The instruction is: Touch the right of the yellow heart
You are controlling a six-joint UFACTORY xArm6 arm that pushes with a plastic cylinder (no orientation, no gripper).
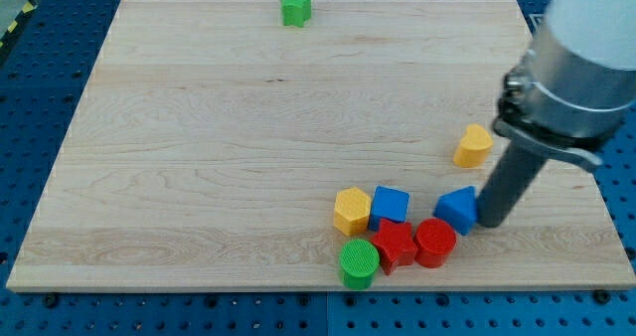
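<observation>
Currently: our tip (pixel 494 223), a bare rod gripping nothing, touches blue triangular block (pixel 458 208); risk: sweeping toward yellow heart (pixel 474 145) drags it along

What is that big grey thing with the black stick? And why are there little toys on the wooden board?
That grey thing is a robot arm. It has no hand, just a dark rod, and my tip slides over the wooden board to push blocks. Nothing is held; it can only nudge. There is just one picture, looking down at the board from in front.

On the board lie small blocks. A green star sits alone at the view's top. The yellow heart is at the view's right. Lower down is a bunch: a yellow hexagon, a blue cube, a blue triangle, a red star, a red cylinder and a green cylinder. My tip stands just right of the blue triangle, below the heart.
</observation>
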